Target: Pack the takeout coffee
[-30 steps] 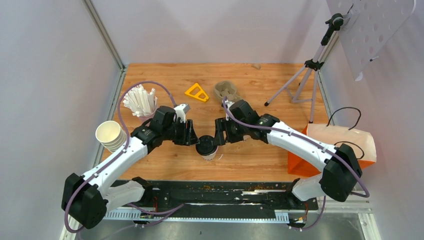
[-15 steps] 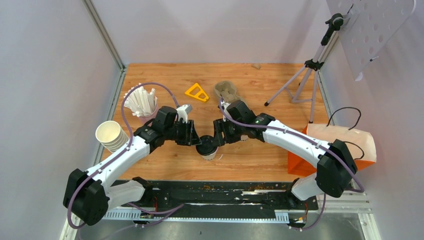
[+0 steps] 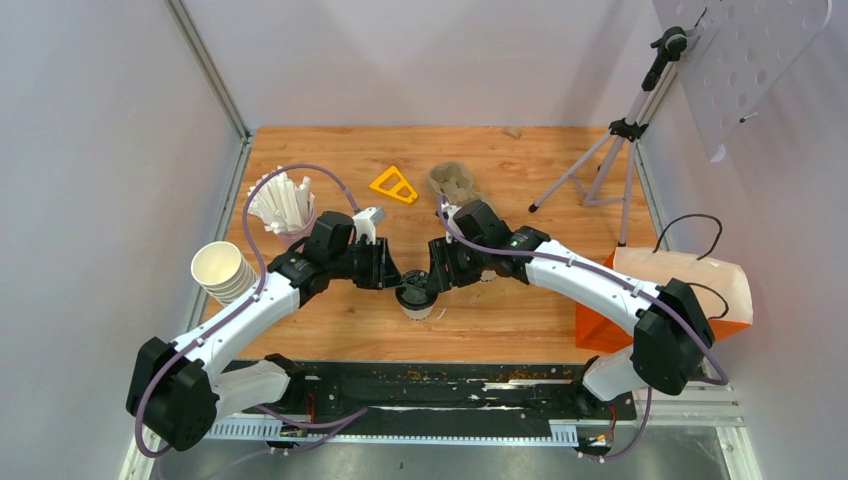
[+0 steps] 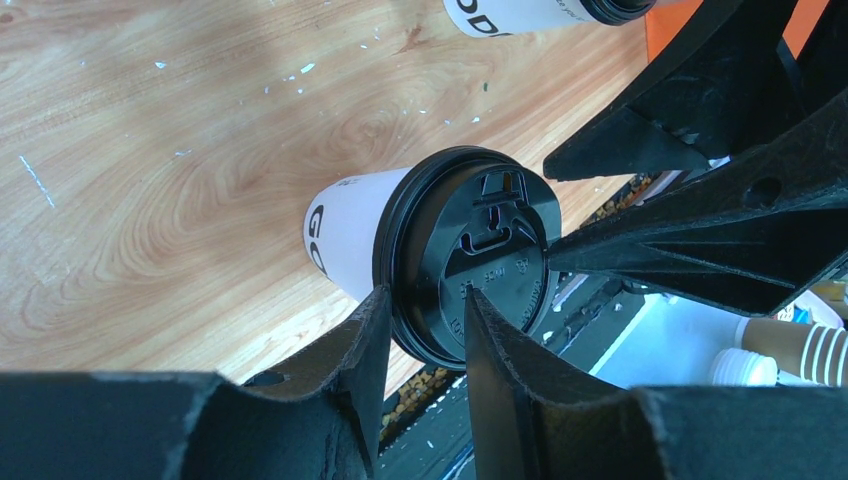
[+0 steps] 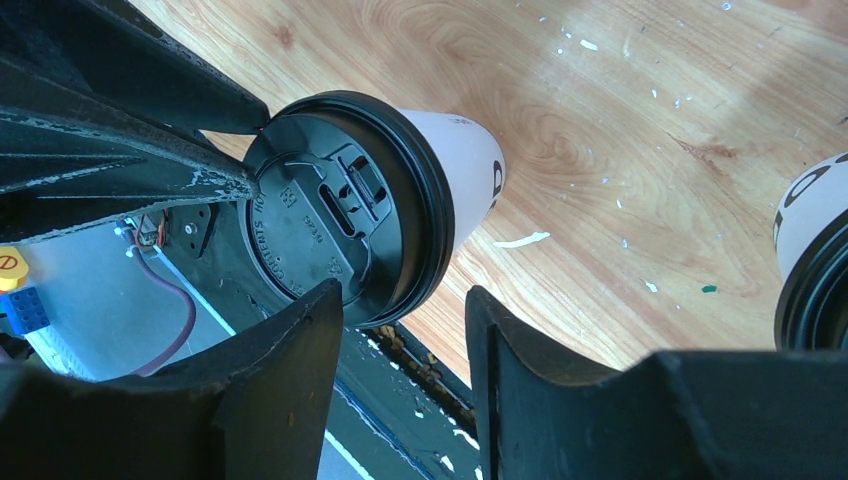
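Note:
One takeout coffee cup [image 3: 414,300], white with a black lid [image 4: 465,255], stands near the table's front edge between both grippers. My left gripper [image 4: 427,300] is open and straddles the lid's rim: one finger is outside the rim and the other lies over the lid top. My right gripper [image 5: 405,300] is open at the opposite side, with the lid's edge [image 5: 400,290] between its fingers and a gap on the outer side. A second cup [image 5: 815,260] shows at the right edge of the right wrist view. The left wrist view has another cup [image 4: 530,10] at its top.
A stack of lidless cream cups [image 3: 222,272] and a holder of white straws [image 3: 280,205] are at the left. A yellow triangle [image 3: 394,185] and a pulp carrier [image 3: 452,182] lie further back. A tripod [image 3: 610,150] and an orange bag [image 3: 690,290] are at the right.
Both grippers have moved in a little toward the cup and narrowed their jaws around the lid. The cup stays in place.

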You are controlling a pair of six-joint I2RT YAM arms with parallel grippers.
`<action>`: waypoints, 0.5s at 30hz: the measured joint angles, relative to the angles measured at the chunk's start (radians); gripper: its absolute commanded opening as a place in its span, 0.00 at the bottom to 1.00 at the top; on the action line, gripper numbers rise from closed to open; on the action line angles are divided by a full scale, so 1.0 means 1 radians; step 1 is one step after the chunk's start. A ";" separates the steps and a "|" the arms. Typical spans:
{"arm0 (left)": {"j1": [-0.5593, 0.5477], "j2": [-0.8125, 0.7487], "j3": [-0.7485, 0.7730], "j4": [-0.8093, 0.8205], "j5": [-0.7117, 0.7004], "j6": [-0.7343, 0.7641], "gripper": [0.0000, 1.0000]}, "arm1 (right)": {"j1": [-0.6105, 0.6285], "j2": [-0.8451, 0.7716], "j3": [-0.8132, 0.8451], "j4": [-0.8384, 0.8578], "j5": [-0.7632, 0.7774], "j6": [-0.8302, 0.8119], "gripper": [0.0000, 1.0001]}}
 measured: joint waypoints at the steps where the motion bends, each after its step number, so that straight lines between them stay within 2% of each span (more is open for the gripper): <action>1: 0.000 0.000 0.000 0.000 0.000 0.000 0.41 | 0.000 0.000 0.000 0.000 0.000 0.000 0.48; 10: 0.000 -0.002 0.000 -0.018 -0.010 0.007 0.56 | 0.000 0.000 0.020 -0.017 0.000 0.000 0.43; 12: 0.000 -0.006 0.000 -0.034 -0.017 0.009 0.56 | 0.000 -0.002 0.035 -0.024 0.000 0.000 0.38; 15: 0.000 -0.018 0.001 -0.049 -0.029 0.009 0.57 | 0.001 -0.010 0.048 -0.023 -0.003 0.004 0.26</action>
